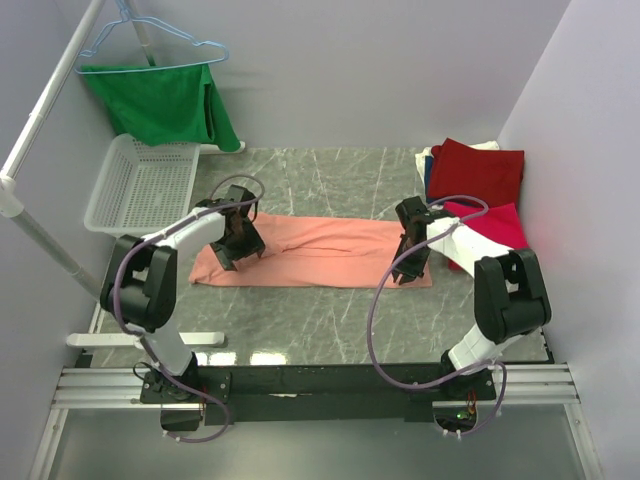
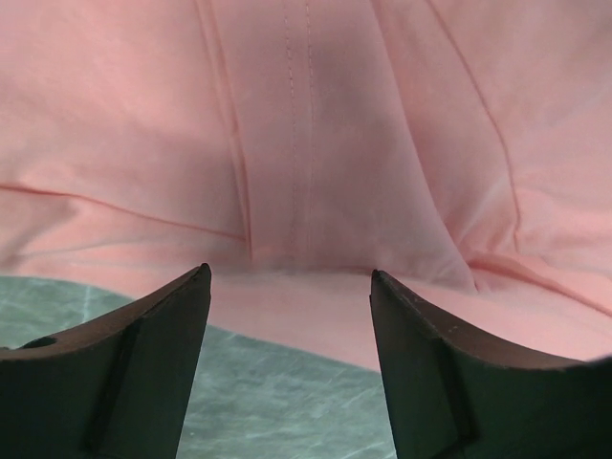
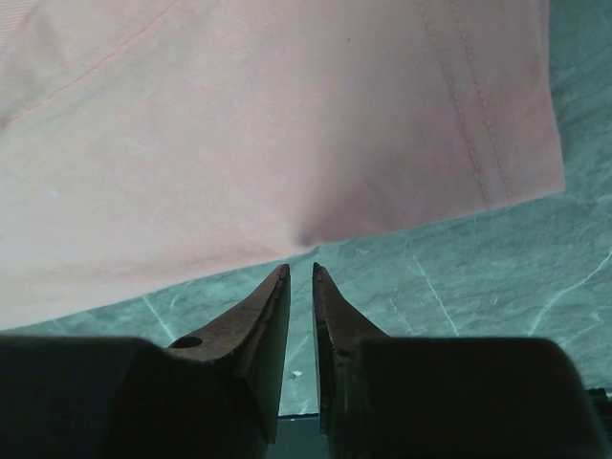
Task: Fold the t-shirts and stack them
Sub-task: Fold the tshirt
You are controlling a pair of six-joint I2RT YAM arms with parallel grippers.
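The salmon-pink t-shirt (image 1: 320, 250) lies flat as a long folded strip across the middle of the table. My left gripper (image 1: 240, 258) is open over its left part; in the left wrist view the gripper (image 2: 290, 277) straddles the near hem of the shirt (image 2: 306, 143). My right gripper (image 1: 405, 272) is at the shirt's near right edge. In the right wrist view it (image 3: 300, 270) is shut and empty, just off the shirt's (image 3: 239, 115) hem. The dark red t-shirt (image 1: 478, 170) and the crimson-pink t-shirt (image 1: 495, 228) lie at the far right.
A white mesh basket (image 1: 140, 185) stands at the far left. A green garment (image 1: 165, 100) hangs on a light-blue hanger (image 1: 150, 45) behind it. A white pole (image 1: 40, 130) slants along the left side. The grey marble table (image 1: 330, 320) is walled in on three sides.
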